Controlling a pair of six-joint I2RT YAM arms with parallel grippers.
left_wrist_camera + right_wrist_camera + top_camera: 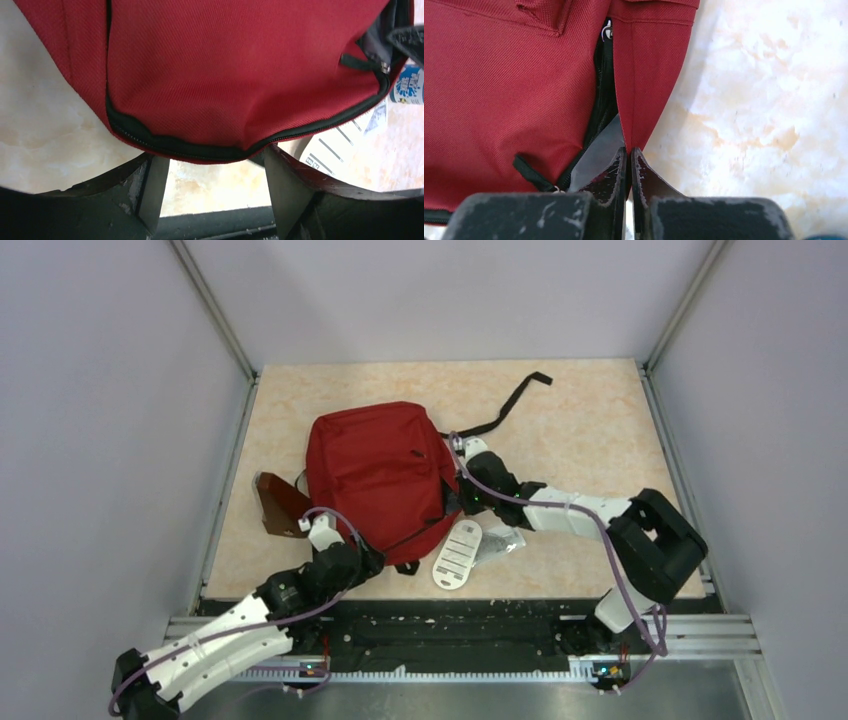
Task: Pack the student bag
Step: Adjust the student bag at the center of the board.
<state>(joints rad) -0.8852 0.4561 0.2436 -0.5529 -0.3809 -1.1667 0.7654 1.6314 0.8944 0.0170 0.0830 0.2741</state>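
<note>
The student bag (pixel 375 470) is a large red fabric backpack lying flat in the middle of the table. Its black zipper (pixel 165 142) runs along the near edge and gapes open at the right side (pixel 603 95). My right gripper (pixel 628 152) is shut, pinching the red fabric edge of the bag beside that zipper opening; in the top view it (pixel 455 498) sits at the bag's right edge. My left gripper (pixel 215 185) is open at the bag's near edge (pixel 365 558). Its fingers (pixel 150 185) stand apart just below the zipper seam with only bare table between them.
A small brown pouch (pixel 278 502) lies against the bag's left side. A white oval card (pixel 458 554) and a crumpled clear wrapper (pixel 502 540) lie right of the bag's near corner. A black strap (pixel 515 400) trails toward the back. Grey walls enclose the table.
</note>
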